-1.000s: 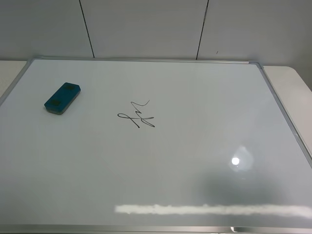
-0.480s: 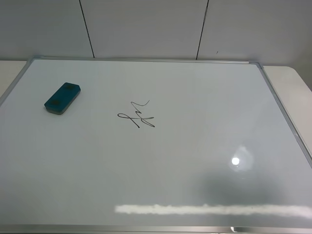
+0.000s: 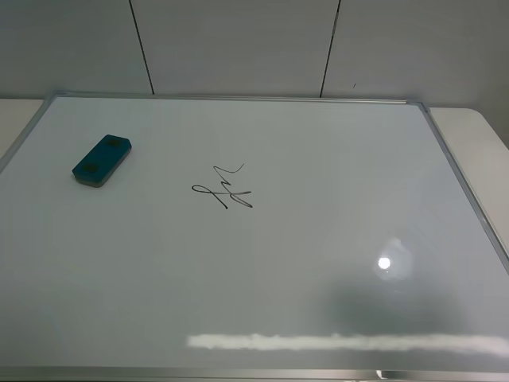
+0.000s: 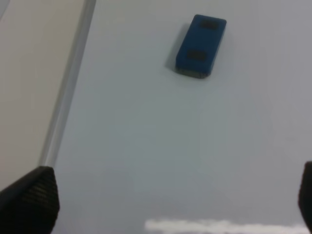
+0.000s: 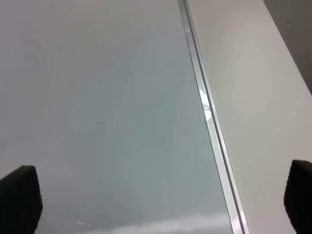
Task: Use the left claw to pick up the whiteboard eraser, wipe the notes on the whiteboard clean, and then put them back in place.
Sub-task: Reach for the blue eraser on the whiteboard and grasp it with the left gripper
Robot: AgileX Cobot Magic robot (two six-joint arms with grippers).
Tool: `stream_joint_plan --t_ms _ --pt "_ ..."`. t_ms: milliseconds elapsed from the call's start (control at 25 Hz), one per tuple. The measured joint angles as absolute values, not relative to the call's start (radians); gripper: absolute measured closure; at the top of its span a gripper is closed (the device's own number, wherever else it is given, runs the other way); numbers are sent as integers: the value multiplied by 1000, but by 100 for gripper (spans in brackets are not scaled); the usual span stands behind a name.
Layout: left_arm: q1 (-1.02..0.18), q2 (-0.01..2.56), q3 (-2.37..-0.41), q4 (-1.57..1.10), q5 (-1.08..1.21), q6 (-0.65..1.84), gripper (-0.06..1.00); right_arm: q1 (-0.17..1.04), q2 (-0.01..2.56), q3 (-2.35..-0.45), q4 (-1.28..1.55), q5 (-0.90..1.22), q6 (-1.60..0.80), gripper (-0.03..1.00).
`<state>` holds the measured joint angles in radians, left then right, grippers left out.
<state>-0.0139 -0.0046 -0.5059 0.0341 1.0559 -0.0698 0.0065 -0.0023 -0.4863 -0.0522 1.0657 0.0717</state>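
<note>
The whiteboard [image 3: 318, 199] lies flat on a pale table [image 3: 477, 135], its thin silver frame [image 3: 238, 98] running along the far edge beneath a grey panelled wall [image 3: 238, 48]. The whiteboard eraser [image 3: 102, 160] sits on the left part of the board, towards the far left corner, lying at a slant with its teal top and two dark oval marks facing up and its paler felt base down on the surface. The notes [image 3: 223, 189], a small black scribble of loops and crossing strokes, are near the middle of the board, to the right of the eraser, with bare white between the two. A round spot of light [image 3: 384, 263] and a long white glare streak [image 3: 342, 342] shine on the near right part.

The left claw [image 4: 168, 204] shows only in its own wrist view. Its black fingers [image 4: 29, 202] stand wide apart at the two edges of that picture with nothing between them, and the eraser lies on the board out ahead of them, untouched. The left run of the frame passes just beside one finger.

The right gripper [image 5: 160, 200] is also spread wide and holding nothing, its fingers [image 5: 19, 200] straddling the board's right frame and a strip of table
</note>
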Motion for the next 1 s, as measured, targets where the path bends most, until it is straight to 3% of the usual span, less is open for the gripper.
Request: stream_joint_plan --t_ms 1000 --pt "-14 -5 -506 18 1056 -46 -5 6 -2 -486 -52 1066 72 -2"
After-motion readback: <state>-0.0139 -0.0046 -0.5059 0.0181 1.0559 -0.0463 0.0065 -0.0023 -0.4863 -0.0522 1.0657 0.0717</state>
